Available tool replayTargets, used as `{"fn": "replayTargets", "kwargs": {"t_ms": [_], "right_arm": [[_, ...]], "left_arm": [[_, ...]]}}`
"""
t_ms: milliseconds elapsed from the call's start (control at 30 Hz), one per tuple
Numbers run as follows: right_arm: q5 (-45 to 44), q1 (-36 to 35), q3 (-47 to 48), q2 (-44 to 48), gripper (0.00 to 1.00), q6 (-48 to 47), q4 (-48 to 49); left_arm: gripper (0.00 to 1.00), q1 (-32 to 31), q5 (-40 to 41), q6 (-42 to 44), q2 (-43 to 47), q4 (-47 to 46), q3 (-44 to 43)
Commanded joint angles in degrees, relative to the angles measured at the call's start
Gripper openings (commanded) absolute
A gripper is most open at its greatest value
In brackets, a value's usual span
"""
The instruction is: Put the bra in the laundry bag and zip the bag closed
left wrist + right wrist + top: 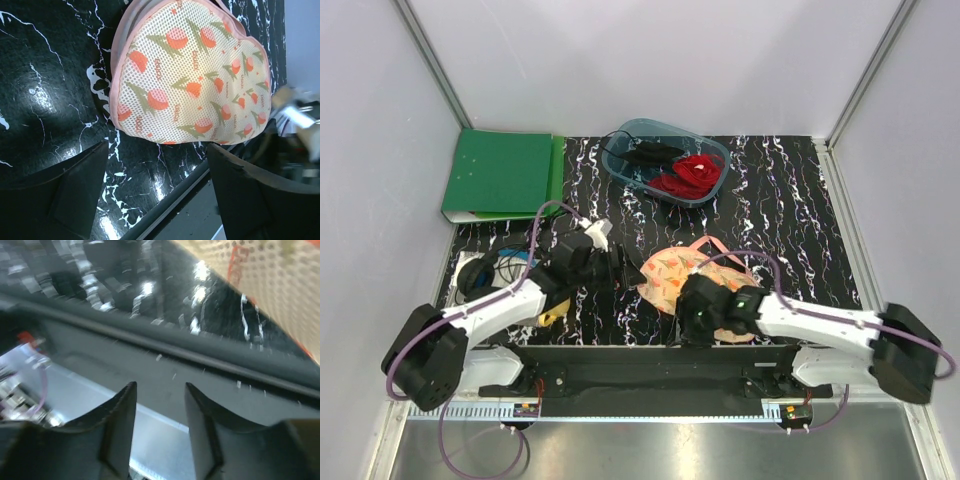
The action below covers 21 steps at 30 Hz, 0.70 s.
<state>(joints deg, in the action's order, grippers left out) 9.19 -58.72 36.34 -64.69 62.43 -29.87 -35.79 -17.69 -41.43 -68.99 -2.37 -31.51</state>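
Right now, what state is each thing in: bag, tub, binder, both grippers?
laundry bag: halves folded together, print outward, lying flat; how far it is zipped is unclear.
bra: not visible.
left gripper: open, empty, facing the bag.
right gripper: jaws apart, empty.
tub: upright, holding red garment and black garment.
green binder: closed, lying flat.

Bare table (800,220) lies right of the bag (665,275) and between it and the tub (722,158); the left gripper (625,268) stands just left.
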Motion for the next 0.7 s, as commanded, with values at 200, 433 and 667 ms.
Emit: {"fn": "replayTargets", "kwargs": {"t_ms": [200, 433, 667], "right_arm": [[-17.0, -1.9, -10.8, -1.1, 0.42, 13.6, 13.8], [-13.2, 9.9, -18.4, 8.6, 0.42, 11.4, 13.9], [-11.1, 20.9, -10.5, -1.3, 0.46, -4.8, 14.1]], "left_arm": [[0.99, 2.4, -5.1, 4.6, -18.4, -4.4, -10.1], [0.72, 5.3, -16.7, -0.4, -30.4, -15.9, -12.0], [0.26, 5.4, -12.7, 0.3, -27.8, -12.7, -8.8]]}}
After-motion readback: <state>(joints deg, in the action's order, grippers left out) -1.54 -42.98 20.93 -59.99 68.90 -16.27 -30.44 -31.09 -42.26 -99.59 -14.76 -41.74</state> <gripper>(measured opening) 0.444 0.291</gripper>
